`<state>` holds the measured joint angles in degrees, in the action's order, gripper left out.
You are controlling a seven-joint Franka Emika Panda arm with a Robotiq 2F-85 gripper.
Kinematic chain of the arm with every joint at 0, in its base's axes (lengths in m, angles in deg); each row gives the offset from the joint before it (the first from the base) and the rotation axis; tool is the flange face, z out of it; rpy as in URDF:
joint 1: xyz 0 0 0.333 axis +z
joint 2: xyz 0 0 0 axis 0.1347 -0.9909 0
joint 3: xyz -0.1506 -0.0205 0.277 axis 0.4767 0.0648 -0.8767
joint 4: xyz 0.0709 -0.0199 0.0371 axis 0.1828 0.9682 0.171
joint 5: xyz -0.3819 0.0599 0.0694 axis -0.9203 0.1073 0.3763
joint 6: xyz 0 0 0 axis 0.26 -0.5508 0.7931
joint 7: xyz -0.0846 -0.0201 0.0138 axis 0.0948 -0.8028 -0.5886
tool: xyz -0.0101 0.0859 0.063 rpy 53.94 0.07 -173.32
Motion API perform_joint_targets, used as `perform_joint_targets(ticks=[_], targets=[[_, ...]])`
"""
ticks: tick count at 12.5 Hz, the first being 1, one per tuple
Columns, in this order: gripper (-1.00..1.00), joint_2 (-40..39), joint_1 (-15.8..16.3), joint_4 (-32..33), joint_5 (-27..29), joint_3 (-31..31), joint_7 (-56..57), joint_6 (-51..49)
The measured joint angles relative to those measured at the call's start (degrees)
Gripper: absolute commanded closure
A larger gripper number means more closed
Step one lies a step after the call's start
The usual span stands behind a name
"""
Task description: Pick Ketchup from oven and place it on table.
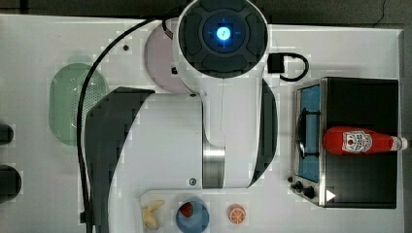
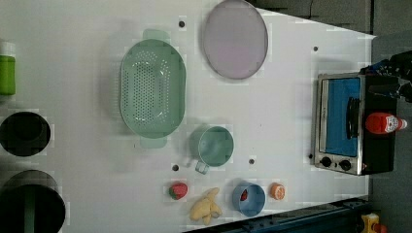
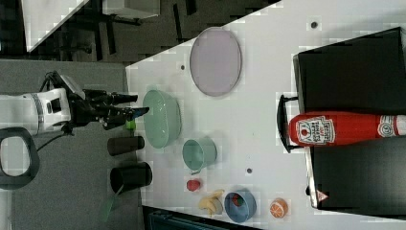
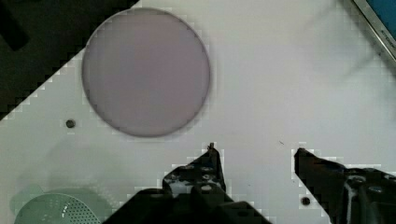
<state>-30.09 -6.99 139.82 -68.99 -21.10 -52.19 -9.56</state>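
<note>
Ketchup (image 1: 362,141) lying sideways atop oven (image 1: 362,97), not inside. I'm holding gripper (image 4: 254,156) partly open, empty, hovering above table (image 4: 280,84), awaiting approach toward bottle.

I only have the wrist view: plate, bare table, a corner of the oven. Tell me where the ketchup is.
Observer: The ketchup lies on its side on the oven's black top, not inside it.
Operator: Give me its orientation.
Observer: In the top view its white cap points to the top view's right, away from the glass door; the wide base sits near the door edge.
Operator: Report the gripper.
Observer: The gripper is open and empty, hanging over bare table near the purple plate, well apart from the bottle.
Operator: List anything beside the oven.
Observer: In the left view an orange slice and a blue bowl lie nearest its knob end.
</note>
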Motion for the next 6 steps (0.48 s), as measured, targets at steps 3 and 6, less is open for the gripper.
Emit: perform_joint_targets(ticks=[3, 6], targets=[[-1.0, 14.5, 1.1, 14.5, -0.7, 4.4, 0.0, -9.7], [-1.0, 20.2, -0.9, 12.8, -3.6, 8.2, 0.0, -6.4]])
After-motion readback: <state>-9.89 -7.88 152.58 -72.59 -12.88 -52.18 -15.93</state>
